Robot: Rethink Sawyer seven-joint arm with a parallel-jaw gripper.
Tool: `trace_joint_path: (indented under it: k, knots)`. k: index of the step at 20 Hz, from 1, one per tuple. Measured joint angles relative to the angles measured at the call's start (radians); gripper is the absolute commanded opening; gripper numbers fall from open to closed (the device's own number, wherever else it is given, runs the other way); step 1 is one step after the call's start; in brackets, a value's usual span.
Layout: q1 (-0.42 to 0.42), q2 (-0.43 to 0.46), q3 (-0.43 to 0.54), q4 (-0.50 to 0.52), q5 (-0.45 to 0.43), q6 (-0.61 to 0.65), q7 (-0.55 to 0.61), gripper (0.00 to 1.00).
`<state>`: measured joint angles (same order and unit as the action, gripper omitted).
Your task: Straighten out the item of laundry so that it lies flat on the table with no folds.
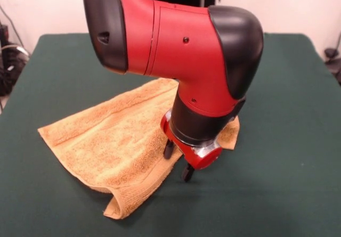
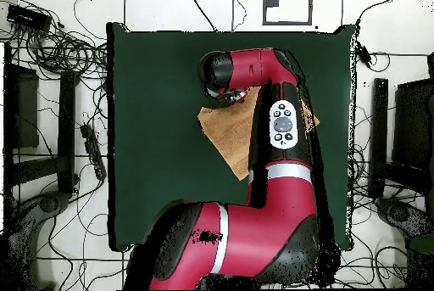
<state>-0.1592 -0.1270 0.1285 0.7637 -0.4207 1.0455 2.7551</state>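
Nearest the front camera, one corner of the orange towel (image 1: 114, 141) is flipped up in a fold at about 7 o'clock. Gripper (image 1: 178, 161) sits at its right edge, fingers wide apart, tips low over the green table (image 1: 277, 141); can't tell if it's pinching cloth. Arm (image 1: 176, 40) looms behind.

A dark green tabletop (image 1: 287, 141) carries one orange-tan towel (image 1: 114, 141), which lies rumpled near the middle, its near corner curled over on itself toward the front edge.
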Motion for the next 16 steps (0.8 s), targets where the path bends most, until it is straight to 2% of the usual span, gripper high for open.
trace_joint_path:
  k: [16]
  knots:
    - [0.021,0.016,-0.023,-0.033,0.003,0.027,0.000,1.00]
